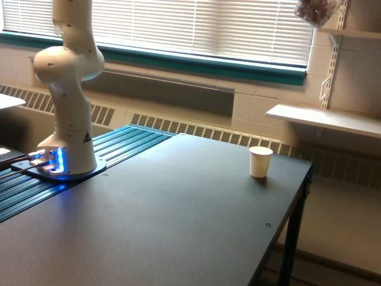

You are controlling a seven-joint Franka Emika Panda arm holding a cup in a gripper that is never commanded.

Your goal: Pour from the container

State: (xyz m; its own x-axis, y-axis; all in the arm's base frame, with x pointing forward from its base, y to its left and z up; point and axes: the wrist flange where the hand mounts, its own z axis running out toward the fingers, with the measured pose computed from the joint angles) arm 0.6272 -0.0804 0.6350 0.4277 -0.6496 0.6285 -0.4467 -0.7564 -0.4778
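Observation:
The clear plastic container point(317, 11) shows at the top right edge of the exterior view, high above the table, with pinkish-brown bits visible through its wall. Its upper part is cut off by the frame. Whatever holds it lies beyond the top edge, so the gripper is out of view. Only the arm's white base and lower links point(66, 89) show, at the exterior view's left. A white paper cup point(260, 161) stands upright on the dark table point(178, 220) near its far right corner, well below the container and somewhat to its left.
The arm's base is mounted on a ribbed teal plate point(119, 146) with a blue light glowing at its foot. A white wall shelf point(324, 119) juts out behind the table's right edge. Window blinds and a radiator grille run along the back wall.

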